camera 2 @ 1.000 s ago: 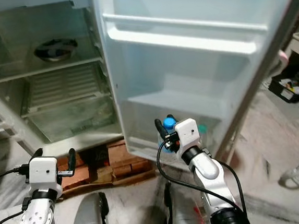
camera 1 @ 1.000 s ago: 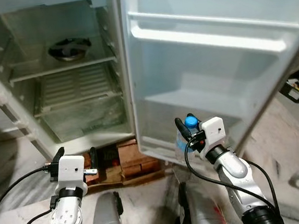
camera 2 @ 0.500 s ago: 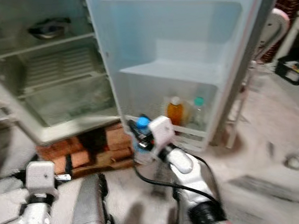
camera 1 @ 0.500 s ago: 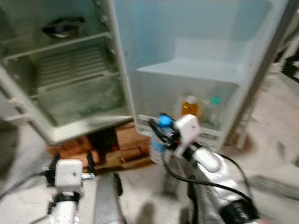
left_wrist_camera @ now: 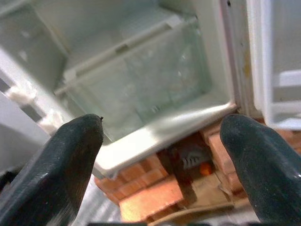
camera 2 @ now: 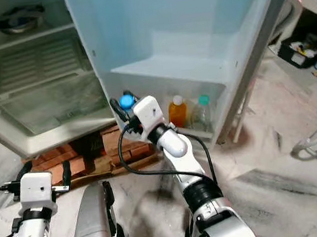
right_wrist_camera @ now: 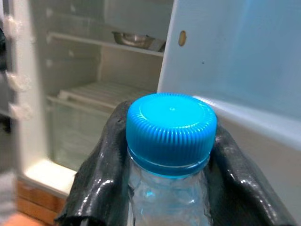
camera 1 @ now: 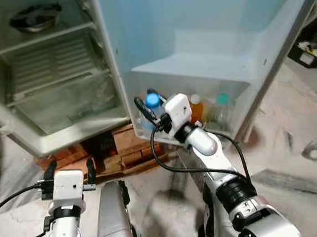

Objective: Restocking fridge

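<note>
I could read no lettering, label or number anywhere, not even on the clear blue-capped plastic bottle (right_wrist_camera: 170,155) I held.

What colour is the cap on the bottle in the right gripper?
Bright blue, ribbed; the cap shows best in the right wrist view.

We see two shiny silver arms. Each arm has a white box at the wrist, and two long black fingers stick out of each box. The left gripper (camera 1: 68,167) has fat, rounded black fingertips (left_wrist_camera: 75,146). The fingers (right_wrist_camera: 99,188) of the right gripper (camera 1: 146,105) look black, wet and shiny up close. Thin black cables loop from each white box down along the arm. The right arm (camera 1: 205,145) has a black ring lower down. Between the arms we see a grey rounded body part (camera 1: 113,222).
</note>
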`<state>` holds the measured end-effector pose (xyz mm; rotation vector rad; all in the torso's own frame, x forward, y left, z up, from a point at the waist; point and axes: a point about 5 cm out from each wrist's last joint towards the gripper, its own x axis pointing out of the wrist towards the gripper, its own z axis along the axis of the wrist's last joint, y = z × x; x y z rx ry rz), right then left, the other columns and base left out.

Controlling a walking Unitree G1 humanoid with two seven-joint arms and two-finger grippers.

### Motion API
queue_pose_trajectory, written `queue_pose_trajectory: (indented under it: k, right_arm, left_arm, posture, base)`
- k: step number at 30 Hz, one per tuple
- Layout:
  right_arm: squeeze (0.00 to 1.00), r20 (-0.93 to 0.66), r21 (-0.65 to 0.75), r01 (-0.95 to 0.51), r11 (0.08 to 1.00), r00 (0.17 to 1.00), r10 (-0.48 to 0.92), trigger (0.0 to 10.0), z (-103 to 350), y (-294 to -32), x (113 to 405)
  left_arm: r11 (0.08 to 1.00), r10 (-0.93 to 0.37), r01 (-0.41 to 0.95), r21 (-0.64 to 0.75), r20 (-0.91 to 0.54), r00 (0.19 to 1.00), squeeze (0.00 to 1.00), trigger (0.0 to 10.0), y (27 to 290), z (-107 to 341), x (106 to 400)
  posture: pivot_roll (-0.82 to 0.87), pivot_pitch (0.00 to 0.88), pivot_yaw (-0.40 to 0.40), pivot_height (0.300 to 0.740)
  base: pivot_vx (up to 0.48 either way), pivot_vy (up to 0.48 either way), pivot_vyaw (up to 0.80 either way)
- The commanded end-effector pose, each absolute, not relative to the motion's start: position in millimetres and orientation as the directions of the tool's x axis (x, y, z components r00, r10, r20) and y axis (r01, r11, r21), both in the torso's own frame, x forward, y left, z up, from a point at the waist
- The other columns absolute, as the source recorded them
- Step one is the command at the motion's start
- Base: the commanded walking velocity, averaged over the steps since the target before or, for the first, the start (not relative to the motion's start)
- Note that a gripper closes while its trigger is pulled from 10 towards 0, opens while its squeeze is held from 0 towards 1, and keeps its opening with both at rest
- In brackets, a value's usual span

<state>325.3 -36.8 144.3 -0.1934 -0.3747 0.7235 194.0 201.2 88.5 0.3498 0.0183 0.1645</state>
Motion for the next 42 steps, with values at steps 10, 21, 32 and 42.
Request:
queue_pose_trajectory:
  k: [10, 21, 32, 42]
  right_arm:
    - [0.00, 0.209, -0.530, -0.454, 0.716, 0.749, 0.629, 10.0, 125, -38, 333]
    - [0.00, 0.317, -0.617, -0.340, 0.710, 0.719, 0.619, 10.0, 147, -27, 340]
    - [0.00, 0.302, -0.565, -0.286, 0.774, 0.801, 0.517, 10.0, 143, -47, 351]
    - [0.00, 0.032, -0.308, -0.362, 0.880, 0.921, 0.389, 10.0, 91, -65, 344]
  left_arm:
    - [0.903, 0.213, -0.181, 0.390, -0.039, 0.976, 0.00, 10.0, 214, 85, 177]
    - [0.892, 0.236, -0.199, 0.406, -0.044, 0.971, 0.00, 10.0, 216, 91, 167]
    - [0.886, 0.266, -0.212, 0.411, -0.076, 0.961, 0.00, 10.0, 213, 95, 145]
    - [0.886, 0.278, -0.209, 0.413, -0.113, 0.954, 0.00, 10.0, 213, 94, 136]
  posture:
    - [0.14, 0.215, 0.028, 0.535]
    - [0.17, 0.260, 0.005, 0.535]
    - [0.20, 0.326, -0.009, 0.535]
    - [0.20, 0.355, -0.014, 0.535]
  base:
    - [0.000, 0.000, 0.00]
    - [0.000, 0.000, 0.00]
    - [0.000, 0.000, 0.00]
    - [0.000, 0.000, 0.00]
